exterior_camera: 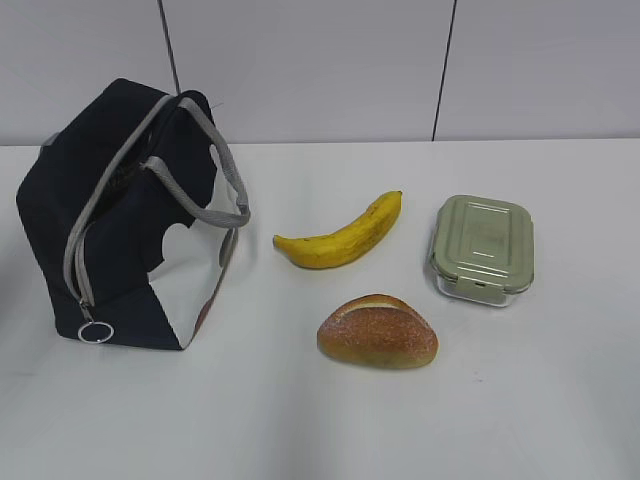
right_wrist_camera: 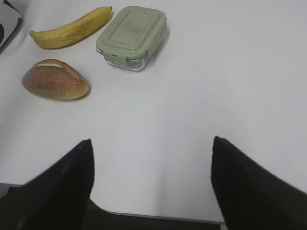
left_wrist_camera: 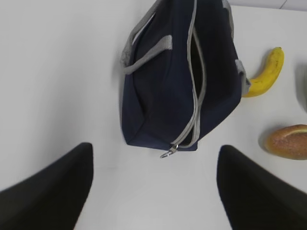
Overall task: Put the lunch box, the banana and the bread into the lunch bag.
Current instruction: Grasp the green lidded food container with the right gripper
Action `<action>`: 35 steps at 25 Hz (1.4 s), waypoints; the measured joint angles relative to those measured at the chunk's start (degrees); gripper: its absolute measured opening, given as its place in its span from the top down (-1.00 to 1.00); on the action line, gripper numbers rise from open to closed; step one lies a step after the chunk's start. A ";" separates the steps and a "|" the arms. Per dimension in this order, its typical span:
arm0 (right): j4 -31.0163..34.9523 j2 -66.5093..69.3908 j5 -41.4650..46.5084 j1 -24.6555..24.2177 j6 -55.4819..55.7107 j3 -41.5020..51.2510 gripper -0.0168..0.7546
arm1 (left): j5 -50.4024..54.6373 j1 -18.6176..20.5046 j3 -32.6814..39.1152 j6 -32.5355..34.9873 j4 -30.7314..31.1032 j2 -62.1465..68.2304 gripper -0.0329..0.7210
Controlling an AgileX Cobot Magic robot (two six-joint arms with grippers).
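stage: nothing packed yet, all three items lie loose on the desk [exterior_camera: 520, 400].
lunch bag [exterior_camera: 110, 230]: stands at the left of the desk; long axis runs front to back in the left wrist view, zipper ring pull [exterior_camera: 96, 333] at the near end. Zipper looks partly parted along the top, but the slit is narrow.
left gripper [left_wrist_camera: 153, 184]: fingers spread wide, empty, hovering just short of the bag's near end.
right gripper [right_wrist_camera: 151, 179]: fingers spread wide, empty, over bare desk, well apart from the food.
lunch box [exterior_camera: 482, 248]: far right, lid up, long axis roughly front to back, slightly skewed.
banana [exterior_camera: 342, 235]: between bag and lunch box, long axis diagonal, one tip up-right toward the lunch box, the other down-left toward the bag.
bread [exterior_camera: 378, 332]: nearest the front edge, long axis left-right, pale split on top.
step in hand (judgement): widen the bag mouth first. Left holds one rim or handle [exterior_camera: 225, 170], so the right can drop items straight in.
grasp tip: take the lunch box across its short side and load it first, flat on the bottom.
risk: the soft bag may tip or slide if pulled sideways.
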 joint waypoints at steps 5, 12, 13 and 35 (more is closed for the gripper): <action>0.00 0.00 0.00 0.00 0.00 0.00 -0.50 | 5.91 0.00 -14.03 4.11 -4.84 18.49 -0.48; 0.00 0.00 0.00 0.00 0.00 0.00 -0.50 | 13.65 0.00 -34.47 7.68 -6.97 42.20 -0.29; 0.00 0.00 0.00 0.00 0.00 0.00 -0.50 | 14.53 0.00 -37.16 7.95 -7.34 44.66 -0.29; 0.00 0.00 0.00 0.00 0.00 0.00 -0.50 | 16.29 -0.05 -47.60 14.07 -15.09 64.12 -0.19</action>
